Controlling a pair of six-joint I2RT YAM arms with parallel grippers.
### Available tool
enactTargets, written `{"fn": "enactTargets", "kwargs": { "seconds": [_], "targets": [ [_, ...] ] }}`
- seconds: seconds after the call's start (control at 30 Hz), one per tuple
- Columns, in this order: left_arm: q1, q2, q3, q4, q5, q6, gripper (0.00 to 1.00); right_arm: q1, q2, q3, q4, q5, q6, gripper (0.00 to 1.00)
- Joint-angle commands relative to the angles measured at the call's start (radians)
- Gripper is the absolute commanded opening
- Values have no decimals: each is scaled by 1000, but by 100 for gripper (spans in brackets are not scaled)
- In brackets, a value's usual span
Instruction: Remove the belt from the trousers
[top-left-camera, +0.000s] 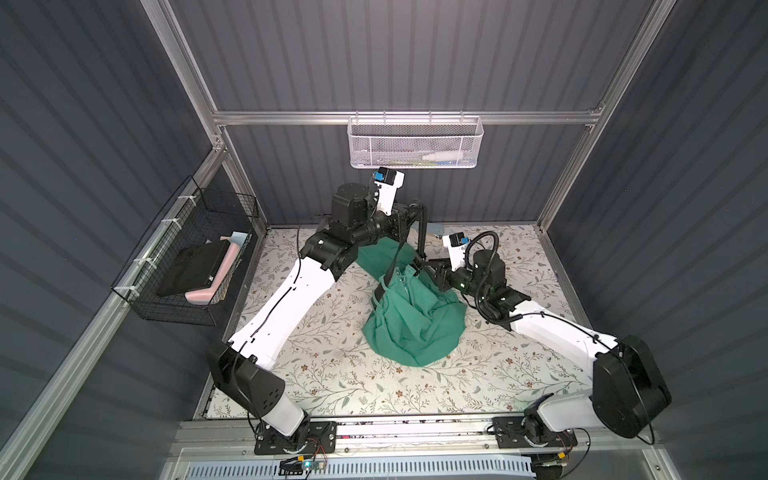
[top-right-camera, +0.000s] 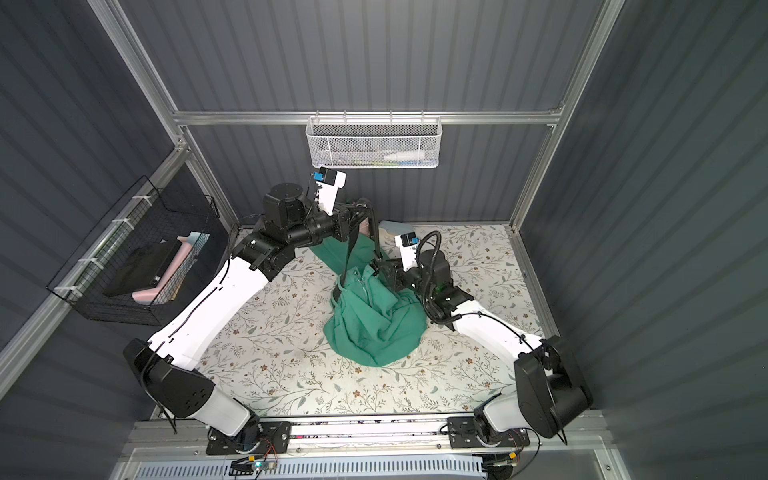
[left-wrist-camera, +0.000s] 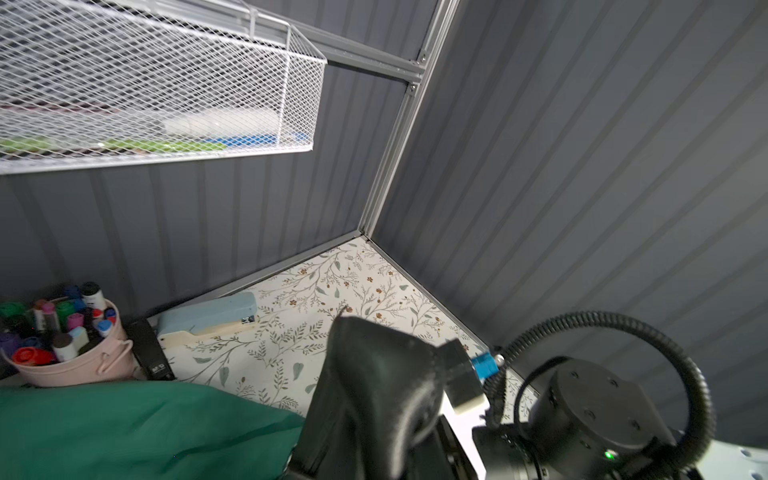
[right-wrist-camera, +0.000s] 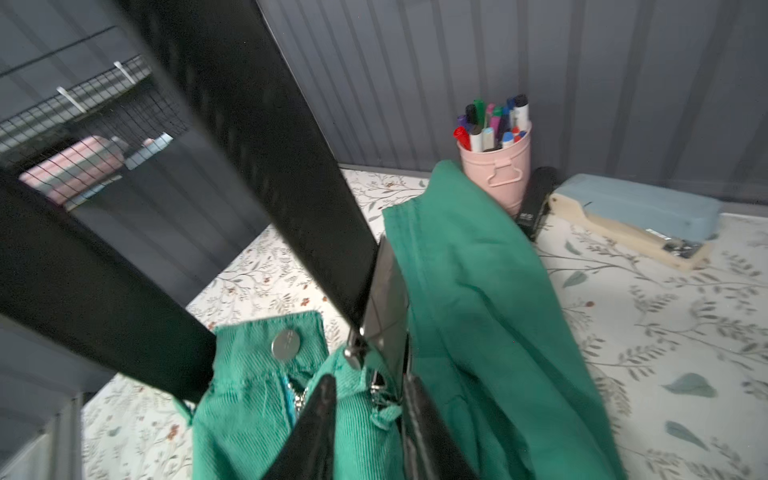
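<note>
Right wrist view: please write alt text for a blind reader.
A black belt rises in two bands from green trousers, its metal buckle by the waistband. Behind stand a pink bucket of markers and a stapler.

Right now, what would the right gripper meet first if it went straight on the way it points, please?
Probably the trousers at the fly, which lies between the fingers of the right gripper; the belt buckle sits just beyond. Depth unclear.

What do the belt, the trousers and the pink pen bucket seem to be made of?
The belt: black leather or imitation, I can't tell which; smooth, faint sheen, punched holes.
The trousers: green matte cloth, probably corduroy, from the fine ribs at the waistband.
The bucket: likely painted metal; smooth, slightly glossy pink wall.
</note>
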Motion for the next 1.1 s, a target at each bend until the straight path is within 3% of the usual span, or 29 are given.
{"fn": "enactTargets", "kwargs": {
  "seconds": [0.0,0.1,0.23,0.7,0.8,0.97,1.07],
  "targets": [
    [6,-60,62,10,-66,46,0,4,-111,-75,35,95,33,39],
    [7,-54,51,9,-67,47,0,7,-211,-166,133,123,33,44],
    [6,-47,63,12,-49,44,0,9,-221,-206,206,129,1,46],
    [6,-73,78,0,-24,48,0,50,74,19,208,57,-49,47],
    [6,-95,67,0,-16,47,0,50,140,80,199,114,-61,37],
    [8,-165,10,-25,-36,79,0,47,174,141,180,238,-94,0],
    [12,-214,-70,-84,-97,127,0,33,144,225,90,309,-184,0]
  ]
}}
